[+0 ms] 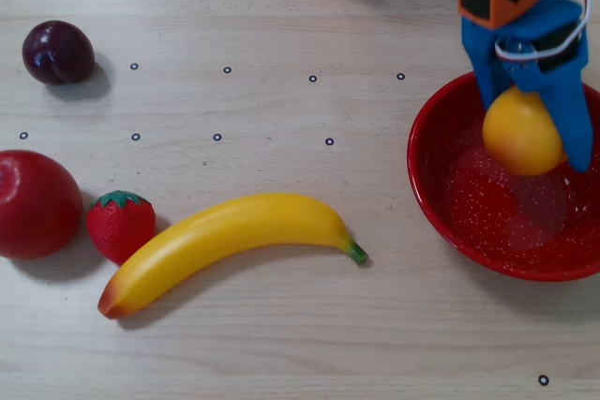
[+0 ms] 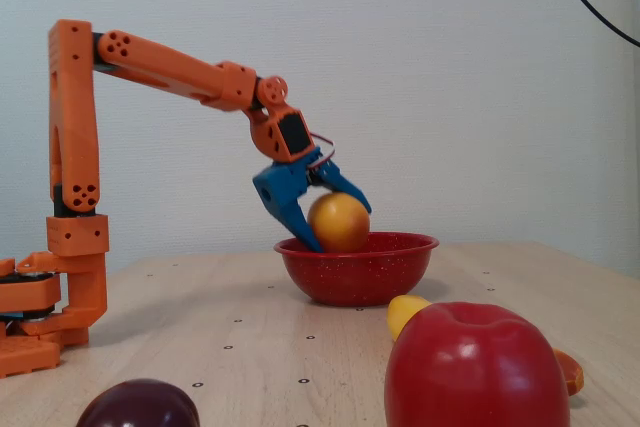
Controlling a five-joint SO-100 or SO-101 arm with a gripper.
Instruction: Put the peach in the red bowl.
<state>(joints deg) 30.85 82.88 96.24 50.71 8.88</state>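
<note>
From the overhead view, the tool (image 1: pixel 534 138) is clenched on the peach (image 1: pixel 520 131), blue fingers running down either side of the fruit, and it hangs over the red bowl (image 1: pixel 441 203), inside the rim line toward the bowl's upper part. That grip looks deliberate: the peach is pinched across its middle so it can be carried without rolling out, and it is held over the bowl's hollow so that a release should drop it inside. Far off to the tool's left in this view lie the banana (image 1: pixel 225 241), the strawberry (image 1: pixel 120 224), the red apple (image 1: pixel 36 203) and the plum (image 1: pixel 58 51), all untouched on the tabletop (image 1: pixel 281 344).

Now the fixed view: the tool (image 2: pixel 335 232) angles down from the orange arm (image 2: pixel 170 67), and the peach (image 2: pixel 339 222) sits between the fingertips, its lower part dipping to about the rim of the red bowl (image 2: pixel 360 277). Whether it touches the bowl's floor, I cannot tell; the wall hides that. My read: the carry is nearly done, and only the release is left.
</note>
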